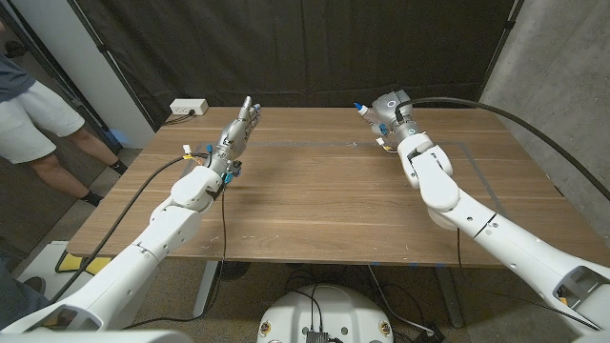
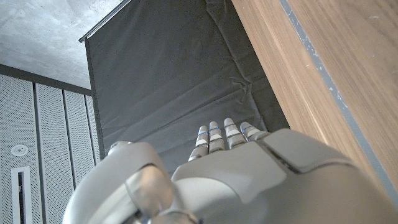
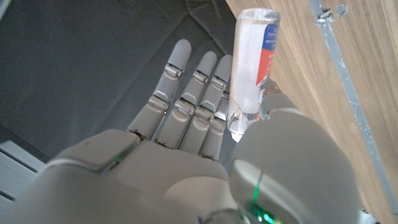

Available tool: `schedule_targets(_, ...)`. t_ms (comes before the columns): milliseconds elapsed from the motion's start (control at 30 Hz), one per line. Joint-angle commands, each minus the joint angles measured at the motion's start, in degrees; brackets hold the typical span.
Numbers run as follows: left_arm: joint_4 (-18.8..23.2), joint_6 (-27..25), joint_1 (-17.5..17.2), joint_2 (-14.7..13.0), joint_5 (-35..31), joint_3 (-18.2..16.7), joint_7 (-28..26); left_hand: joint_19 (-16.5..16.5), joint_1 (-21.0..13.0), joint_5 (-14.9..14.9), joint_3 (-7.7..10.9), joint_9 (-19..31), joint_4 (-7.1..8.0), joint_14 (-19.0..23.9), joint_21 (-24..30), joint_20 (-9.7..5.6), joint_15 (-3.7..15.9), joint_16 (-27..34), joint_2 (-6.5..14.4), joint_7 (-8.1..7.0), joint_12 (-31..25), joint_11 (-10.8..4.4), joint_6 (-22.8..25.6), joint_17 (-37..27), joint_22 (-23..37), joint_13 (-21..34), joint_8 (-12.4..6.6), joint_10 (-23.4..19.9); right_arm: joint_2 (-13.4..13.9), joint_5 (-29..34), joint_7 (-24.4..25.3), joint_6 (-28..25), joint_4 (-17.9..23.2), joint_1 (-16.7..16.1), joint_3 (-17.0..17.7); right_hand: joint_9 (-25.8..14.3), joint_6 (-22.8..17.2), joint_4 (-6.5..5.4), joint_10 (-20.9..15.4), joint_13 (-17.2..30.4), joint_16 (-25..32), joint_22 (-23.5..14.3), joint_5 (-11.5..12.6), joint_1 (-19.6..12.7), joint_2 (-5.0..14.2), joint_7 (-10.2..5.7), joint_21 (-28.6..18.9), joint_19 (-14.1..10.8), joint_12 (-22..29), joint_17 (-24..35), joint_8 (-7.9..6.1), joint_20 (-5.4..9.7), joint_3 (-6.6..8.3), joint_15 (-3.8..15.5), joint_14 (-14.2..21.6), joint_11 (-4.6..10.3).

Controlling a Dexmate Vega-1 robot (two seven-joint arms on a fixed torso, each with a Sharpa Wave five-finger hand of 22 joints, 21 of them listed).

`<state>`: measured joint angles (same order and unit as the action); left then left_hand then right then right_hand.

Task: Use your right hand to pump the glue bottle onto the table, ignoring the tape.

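In the head view, the wooden table (image 1: 315, 200) runs wide and mostly bare between the two arms, with a thin taped rectangle (image 1: 481, 176) marked across its far half. The left hand (image 1: 236, 131) reaches toward the far left edge, fingers straight and together, holding nothing. The right hand (image 1: 391, 112) sits near the far edge, right of the middle, just at the taped line's far side. A small blue-tipped nozzle of the glue bottle (image 1: 360, 109) pokes out on its left side; the bottle's body shows beside the hand here. Behind the table hangs a dark curtain (image 1: 286, 48), and a white power strip (image 1: 188, 109) lies off the far left corner. A person (image 1: 33, 114) in white shorts stands at the picture's left edge, well apart from the table.

In the left wrist view, the left hand (image 2: 224, 180) points its straight fingertips (image 2: 214, 134) at the curtain, beside the table's edge (image 2: 261, 74), with open room all around.

In the right wrist view, the right hand (image 3: 186, 143) has its fingers extended and slightly spread alongside the clear glue bottle (image 3: 249, 68), while the thumb (image 3: 273, 102) lies against the bottle's other side; whether the grip is firm I cannot tell. The bottle's label (image 3: 267, 53) is red, white and blue, with writing too blurred to read. The bottle is held well above the table surface, near the tape line (image 3: 348, 106).
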<state>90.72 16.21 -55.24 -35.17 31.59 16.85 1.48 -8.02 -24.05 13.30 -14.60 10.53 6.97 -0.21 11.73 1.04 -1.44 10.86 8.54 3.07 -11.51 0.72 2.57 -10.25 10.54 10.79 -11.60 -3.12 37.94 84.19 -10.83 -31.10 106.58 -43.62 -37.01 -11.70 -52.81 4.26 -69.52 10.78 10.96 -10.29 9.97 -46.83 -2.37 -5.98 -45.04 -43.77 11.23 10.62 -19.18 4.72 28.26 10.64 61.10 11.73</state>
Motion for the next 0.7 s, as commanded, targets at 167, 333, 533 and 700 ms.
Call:
schedule_targets(167, 0.68, -0.98, -0.27, 0.0, -0.34, 0.05, -1.03, -0.58, -0.4, -0.14, -0.06, 0.23, 0.16, -0.04, 0.11, -0.02, -0.37, -0.13, -0.01, 0.31, -0.11, 0.32, 0.01, -0.27, 0.11, 0.12, 0.34, -0.24, -5.83, -17.47, 12.34, -10.63, 1.13, -5.89, 4.89, -0.15, -6.39, 3.81, -0.14, 0.26, -0.1, -0.27, 0.18, 0.23, 0.61, -6.61, 0.11, -0.5, 0.23, 0.15, 0.42, 6.57, 5.18, 1.9, -0.33, 0.77)
schedule_targets(333, 0.85, -1.41, -0.11, 0.08, -0.41, 0.36, -1.02, -0.58, -0.42, -0.15, -0.06, 0.23, 0.16, -0.02, 0.13, -0.05, -0.37, -0.12, -0.01, 0.29, -0.1, 0.0, -0.01, -0.27, 0.11, 0.12, 0.34, -0.19, -6.73, -24.26, 17.11, -11.63, 1.24, -6.42, 5.3, -0.15, -6.18, 3.81, 0.06, 0.25, -0.12, -0.34, 0.19, 0.41, 0.53, -6.64, 0.08, -0.44, 0.2, 0.17, 0.56, 6.49, 5.07, 1.85, -0.45, 0.73)
schedule_targets(533, 1.3, -2.18, -0.23, -0.03, -0.39, 0.62, -1.16, -0.58, -0.44, -0.17, -0.05, 0.23, 0.17, -0.04, 0.14, -0.07, -0.4, -0.12, -0.01, 0.3, -0.08, 0.07, -0.04, -0.27, 0.11, 0.12, 0.34, -0.13, -7.28, -33.14, 25.54, -9.87, 1.11, -7.83, 6.21, -0.17, -6.09, 3.65, 0.22, 0.24, 0.0, -0.51, 0.23, 0.87, 0.44, -6.65, -0.09, -0.29, 0.21, 0.24, 0.65, 6.19, 4.8, 1.73, -0.34, 0.72)
schedule_targets(700, 1.63, -2.68, -0.46, -0.12, -0.33, 0.61, -1.47, -0.61, -0.45, -0.18, -0.04, 0.23, 0.19, -0.03, 0.14, -0.06, -0.39, -0.11, 0.01, 0.32, -0.11, 0.31, 0.03, -0.28, 0.11, 0.12, 0.31, -0.19, -7.66, -38.27, 31.62, -9.27, 0.89, -8.95, 6.11, -0.17, -6.14, 3.65, 0.01, 0.26, 0.09, -0.63, 0.24, 0.9, 0.5, -6.66, -0.25, -0.27, 0.31, 0.27, 0.65, 6.07, 4.74, 1.68, -0.16, 0.7)
